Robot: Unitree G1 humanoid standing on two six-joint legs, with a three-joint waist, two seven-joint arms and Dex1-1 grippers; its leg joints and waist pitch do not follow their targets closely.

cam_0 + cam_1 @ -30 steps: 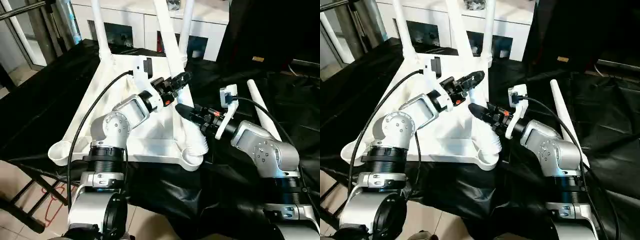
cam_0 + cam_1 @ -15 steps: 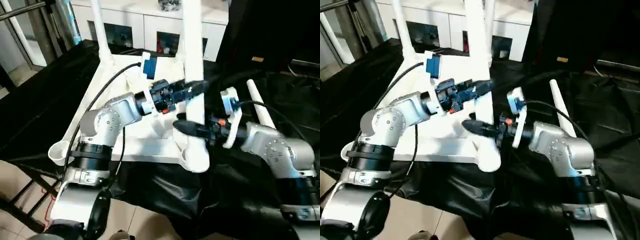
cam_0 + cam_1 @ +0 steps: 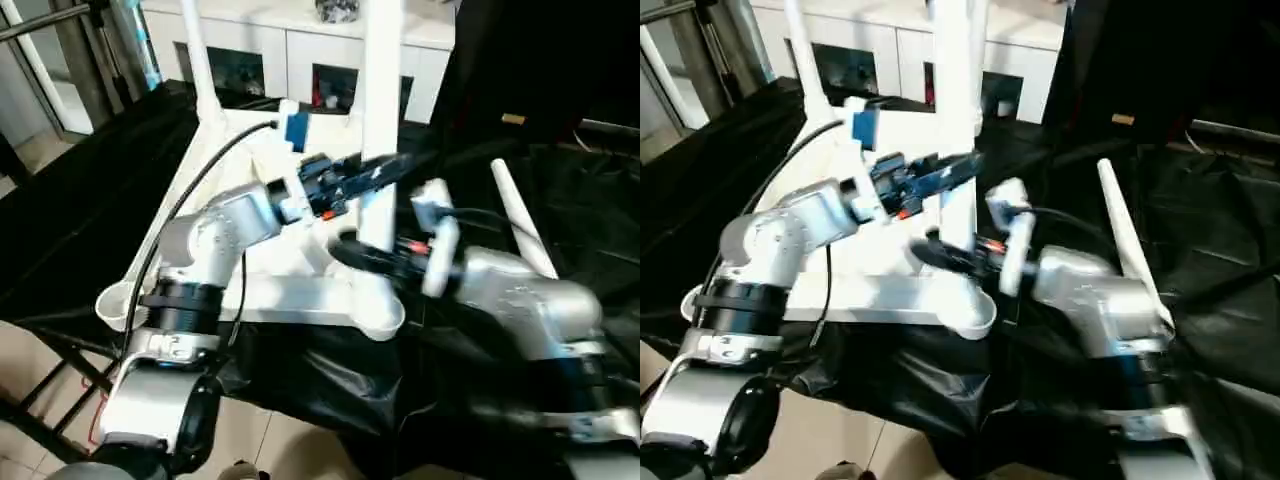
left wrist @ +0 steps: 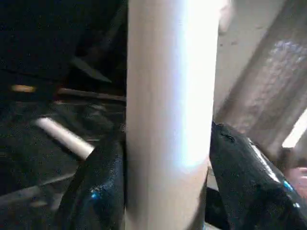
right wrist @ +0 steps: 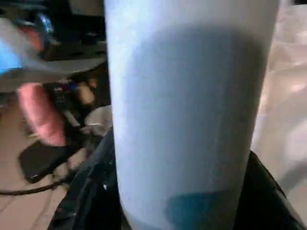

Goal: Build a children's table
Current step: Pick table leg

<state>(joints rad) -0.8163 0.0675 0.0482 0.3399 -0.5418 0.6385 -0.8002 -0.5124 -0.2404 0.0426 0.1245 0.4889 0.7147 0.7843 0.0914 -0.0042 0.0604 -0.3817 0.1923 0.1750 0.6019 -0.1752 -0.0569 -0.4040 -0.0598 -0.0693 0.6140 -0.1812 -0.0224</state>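
Left claw [image 3: 385, 168], right claw [image 3: 345, 252], clamping upright leg [image 3: 381, 110]

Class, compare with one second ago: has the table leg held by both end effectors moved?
Yes. The leg then leaned from the near right corner socket towards the far left; now it stands nearly upright over it, judged against the white cabinet behind.

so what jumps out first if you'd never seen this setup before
The upright white leg at the tabletop's near right corner, with both tools closed on it: the left tool higher up, the right tool lower down. Next, the upturned tabletop itself on the black cloth, with other legs already standing at its far corners. A spare leg lies on the cloth to the right.
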